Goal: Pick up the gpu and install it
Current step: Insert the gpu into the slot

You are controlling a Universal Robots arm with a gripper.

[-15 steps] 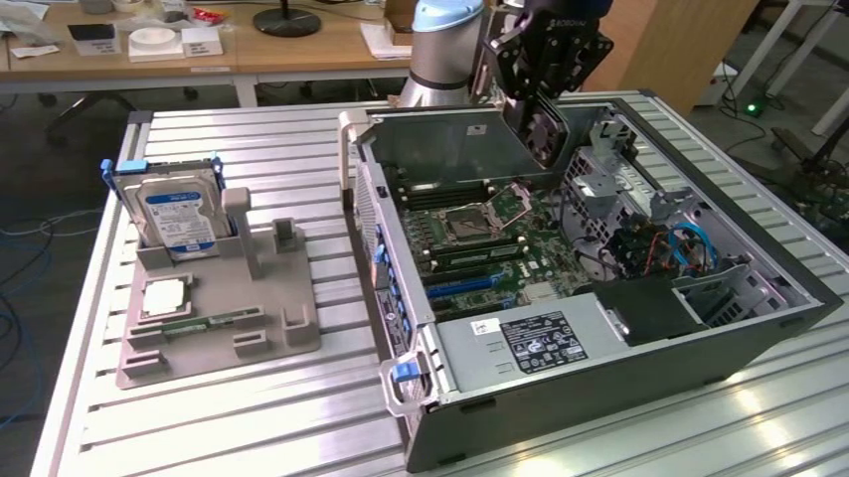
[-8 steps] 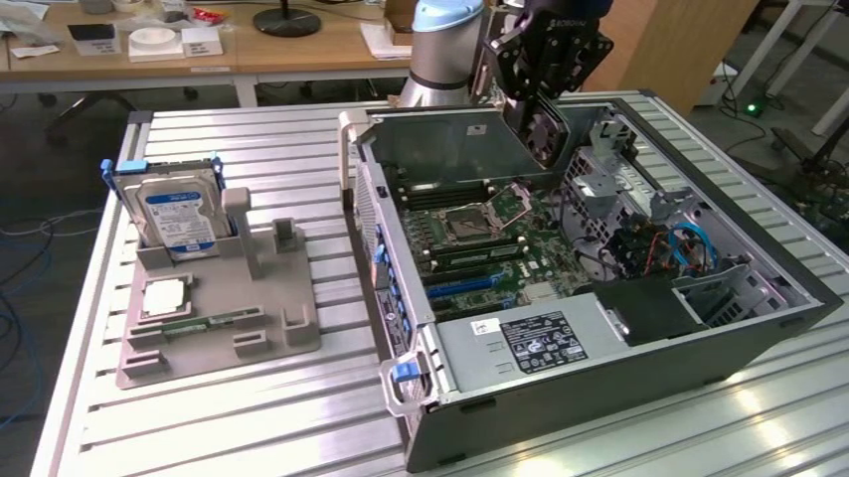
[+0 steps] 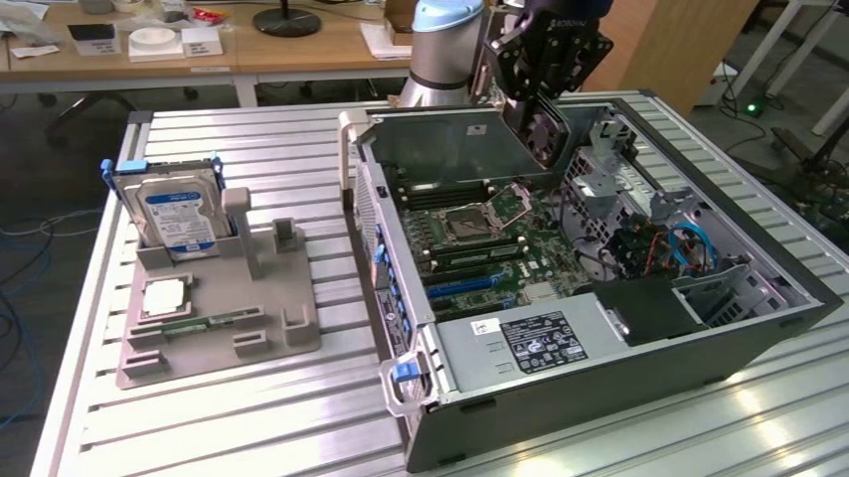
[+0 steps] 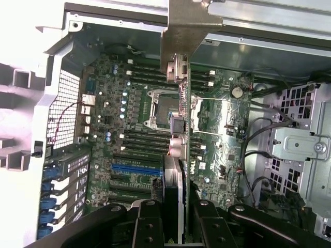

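Note:
My gripper (image 3: pixel 538 94) hangs over the open computer case (image 3: pixel 782 268), shut on the gpu (image 3: pixel 547 129). The card hangs on edge below the fingers, its black cooler face toward the exterior view's left. It is above the motherboard (image 3: pixel 491 238) and touches nothing. In the wrist view the gpu (image 4: pixel 178 155) runs edge-on away from my gripper (image 4: pixel 177 212), with its silver bracket (image 4: pixel 178 31) at the far end. One finger (image 4: pixel 147 222) presses each flat face. A blue slot (image 4: pixel 135 168) lies on the board beside the card's line.
On the exterior view's left a grey holder (image 3: pixel 285 333) carries a hard drive with a blue label (image 3: pixel 179 214), a processor (image 3: pixel 166 296) and a memory stick (image 3: pixel 213 323). Cables (image 3: pixel 663 248) and a power supply (image 3: pixel 531 343) crowd the case. A wooden desk (image 3: pixel 265 50) stands behind.

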